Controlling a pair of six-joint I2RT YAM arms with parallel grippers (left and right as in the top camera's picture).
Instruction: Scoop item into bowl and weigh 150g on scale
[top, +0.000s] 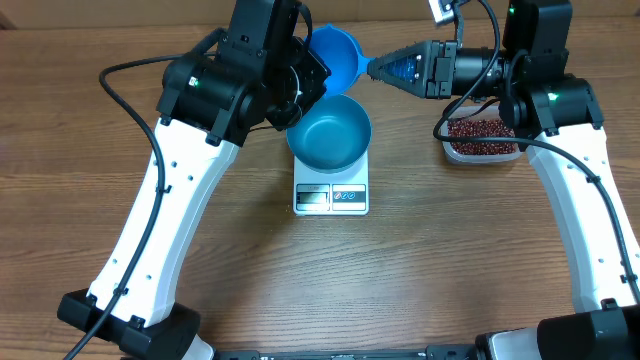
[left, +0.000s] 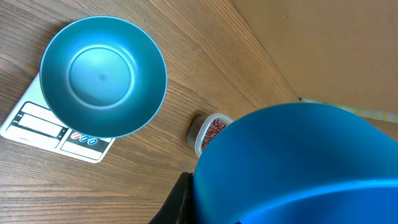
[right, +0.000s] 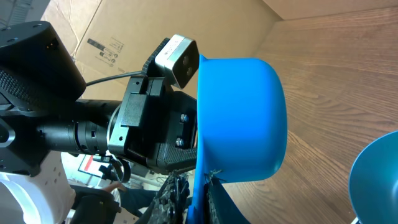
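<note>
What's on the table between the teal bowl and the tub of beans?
Nothing: bare table runs from the bowl to the tub of beans. The left wrist view shows it plainly.

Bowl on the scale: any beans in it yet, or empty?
Empty. The bowl on the scale shows a bare, smooth inside in the left wrist view; nothing lies in it.

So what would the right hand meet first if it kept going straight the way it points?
The blue scoop: the right hand has its tips at the scoop's edge, seemingly touching.
</note>
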